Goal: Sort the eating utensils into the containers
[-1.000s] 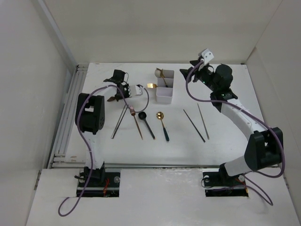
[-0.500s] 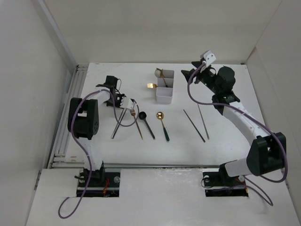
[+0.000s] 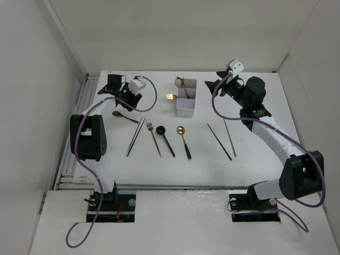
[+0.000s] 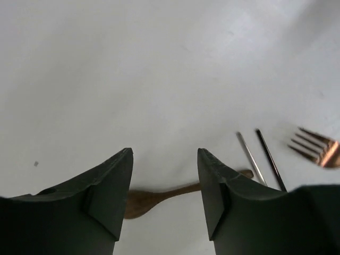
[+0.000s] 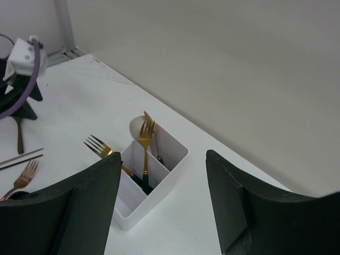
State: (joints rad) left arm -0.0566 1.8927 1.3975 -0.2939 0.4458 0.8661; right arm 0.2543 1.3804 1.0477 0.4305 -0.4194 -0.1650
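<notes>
The white three-compartment box stands at the back middle and also shows in the right wrist view. It holds a pale-bowled spoon and a gold fork. A second gold fork leans out over its left side. My left gripper is open and empty, just above the brown wooden spoon, which lies on the table. My right gripper hangs open and empty to the right of the box. On the table lie two dark chopsticks, a copper fork, a black spoon and a gold-bowled spoon.
Two more dark chopsticks lie right of centre. A metal rail runs along the table's left edge. White walls close in the back and both sides. The left arm's purple cable loops near the box.
My left gripper has opened and risen, staying over the wooden spoon. The fork stays leaning at the box. The right arm barely moved.
</notes>
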